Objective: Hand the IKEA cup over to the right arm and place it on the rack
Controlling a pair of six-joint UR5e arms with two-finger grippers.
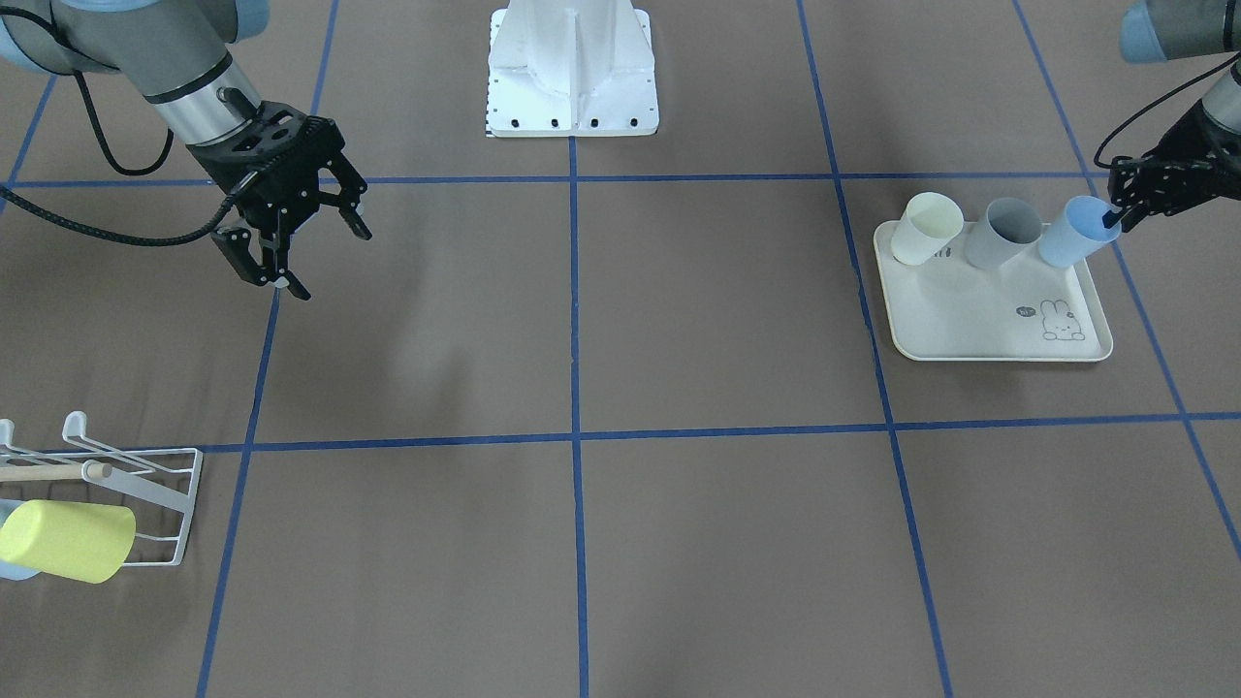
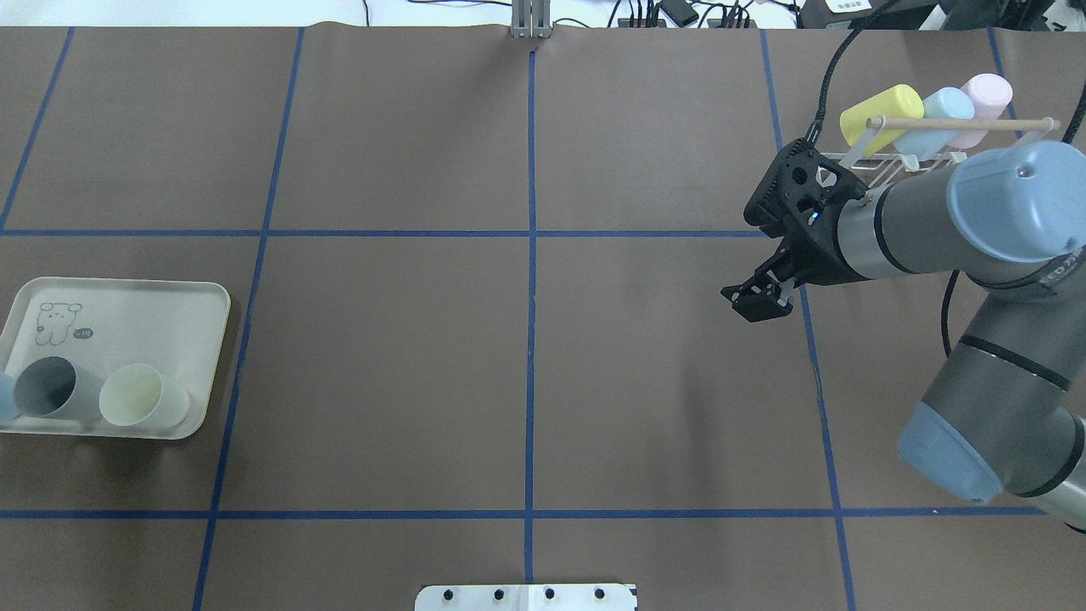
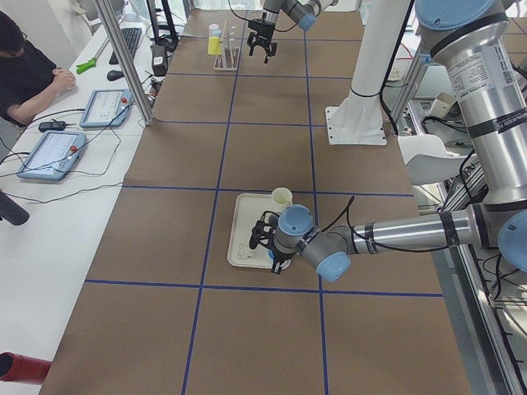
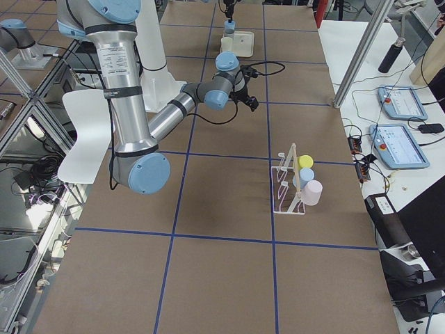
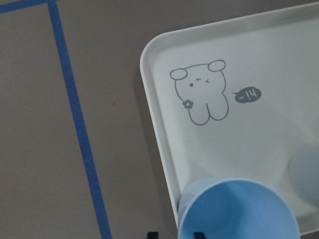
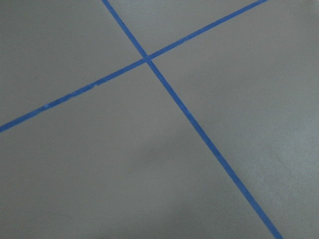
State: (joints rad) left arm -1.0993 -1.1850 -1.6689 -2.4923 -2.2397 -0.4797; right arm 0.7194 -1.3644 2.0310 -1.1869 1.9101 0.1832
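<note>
- Exterior front-facing view, upper right of the frame: your left gripper is at the rim of the blue cup, with one fingertip over the cup's mouth.
- Those jaws are still closing, not yet clamped on the rim; they only straddle it.
- The blue cup is at the top right corner of the cream tray, just beside the grey cup. The cream cup is next along.
- Upper left of the same frame: your right gripper hangs over bare table with its jaws apart and nothing between them.
- Lower left corner: the rack stands well apart from both grippers, with a yellow cup lying on it.
- Overhead view, upper right: a pink cup sits at the rack's other end, under the wooden rod.
</note>
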